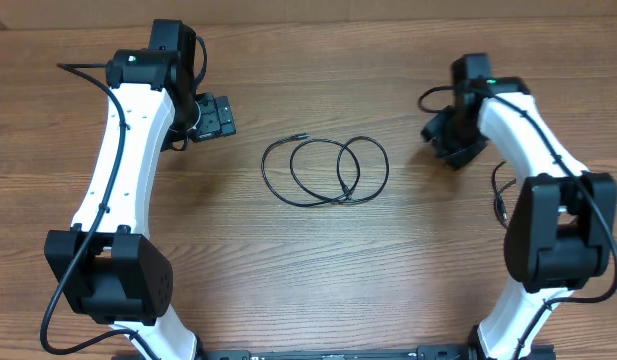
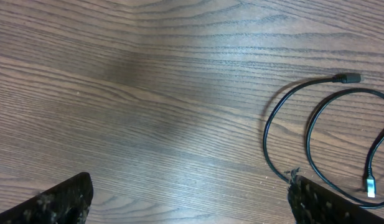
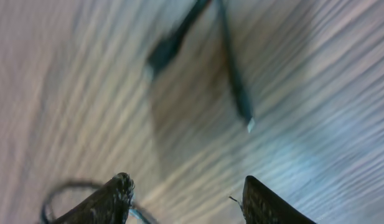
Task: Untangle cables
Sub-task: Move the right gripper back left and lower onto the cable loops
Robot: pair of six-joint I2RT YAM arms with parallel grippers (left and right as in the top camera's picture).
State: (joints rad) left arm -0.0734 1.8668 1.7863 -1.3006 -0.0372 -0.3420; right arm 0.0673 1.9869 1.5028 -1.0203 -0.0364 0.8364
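Note:
The cables point(image 1: 345, 178) lie in overlapping thin black loops on the wooden table point(image 1: 318, 270), midway between the two arms. My left gripper point(image 1: 216, 117) hangs to their upper left, wide open and empty. In the left wrist view point(image 2: 188, 205) its two fingertips point(image 2: 61, 202) stand far apart at the bottom corners, with cable loops point(image 2: 266, 134) and a plug point(image 2: 347, 78) at the right. My right gripper point(image 1: 450, 150) is to the right of the loops. The blurred right wrist view point(image 3: 188, 199) shows its jaws apart with nothing between them, and a cable end point(image 3: 232, 68) lying ahead.
Thicker black wires run along both white arms point(image 1: 118, 170). A small black cable point(image 1: 498, 190) curls beside the right arm point(image 1: 533, 140). The arm bases point(image 1: 118, 280) stand at the near edge on both sides.

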